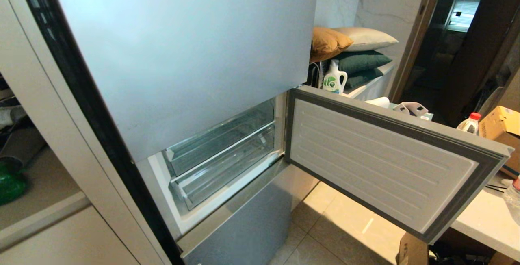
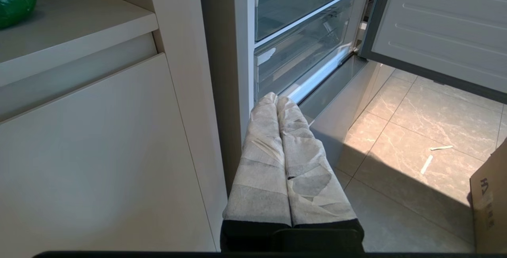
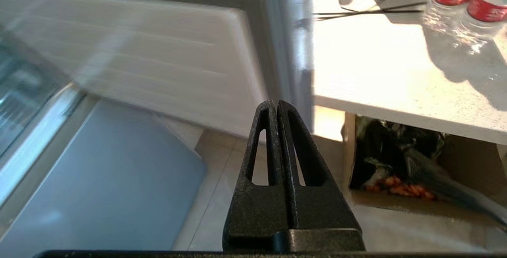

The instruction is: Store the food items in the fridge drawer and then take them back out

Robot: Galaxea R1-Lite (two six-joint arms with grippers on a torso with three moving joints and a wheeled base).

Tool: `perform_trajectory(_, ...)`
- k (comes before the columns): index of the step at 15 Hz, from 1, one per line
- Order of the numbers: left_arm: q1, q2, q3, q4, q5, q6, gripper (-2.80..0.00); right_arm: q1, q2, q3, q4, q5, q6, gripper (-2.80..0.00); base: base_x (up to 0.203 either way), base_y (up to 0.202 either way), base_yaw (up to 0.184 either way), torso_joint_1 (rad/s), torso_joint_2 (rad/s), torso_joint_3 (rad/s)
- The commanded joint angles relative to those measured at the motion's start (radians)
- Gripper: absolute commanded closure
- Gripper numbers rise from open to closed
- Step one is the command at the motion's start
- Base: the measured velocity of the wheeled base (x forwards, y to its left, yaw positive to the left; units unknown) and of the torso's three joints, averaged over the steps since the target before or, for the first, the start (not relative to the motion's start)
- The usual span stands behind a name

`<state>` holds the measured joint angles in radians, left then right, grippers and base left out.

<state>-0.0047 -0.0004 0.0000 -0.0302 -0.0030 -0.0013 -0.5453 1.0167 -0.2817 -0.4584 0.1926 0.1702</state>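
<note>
The right gripper (image 3: 277,105), bare black fingers pressed together on nothing, hangs low over the beige floor tiles (image 3: 222,194) beside the swung-open middle fridge door with its ribbed white inner panel (image 1: 378,157). The left gripper (image 2: 277,99), its white-taped fingers clenched empty, sits near the cream cabinet front (image 2: 99,163) left of the fridge. Farther in, the clear plastic fridge drawers (image 1: 223,151) stand exposed. A glossy green pepper (image 1: 10,183) rests on the left cabinet shelf.
</note>
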Motion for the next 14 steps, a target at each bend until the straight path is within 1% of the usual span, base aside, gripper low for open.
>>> perform_trajectory(1,0.000,0.000,0.011,0.000,0.000,0.000,0.00,-0.086,0.181,0.010,-0.082,0.023,0.000,0.00,0.000,0.000,0.000,0.000,0.00,0.000)
perform_trajectory(3,0.000,0.000,0.011,0.000,0.000,0.000,0.00,-0.125,0.265,0.005,-0.134,0.055,0.000,0.00,0.000,0.000,0.000,0.000,0.00,0.000)
perform_trajectory(8,0.000,0.000,0.011,0.000,0.000,0.000,0.00,-0.210,0.450,-0.027,-0.258,0.090,0.004,0.00,0.000,0.000,0.000,0.000,0.00,0.000)
perform_trajectory(12,0.000,0.000,0.011,0.000,0.000,0.000,0.00,-0.217,0.543,-0.128,-0.269,0.118,0.003,0.00,0.000,0.000,0.000,0.000,0.00,0.000)
perform_trajectory(14,0.000,0.000,0.011,0.000,0.000,0.000,0.00,-0.217,0.586,-0.175,-0.269,0.164,0.001,0.00,0.000,0.000,0.000,0.000,0.00,0.000)
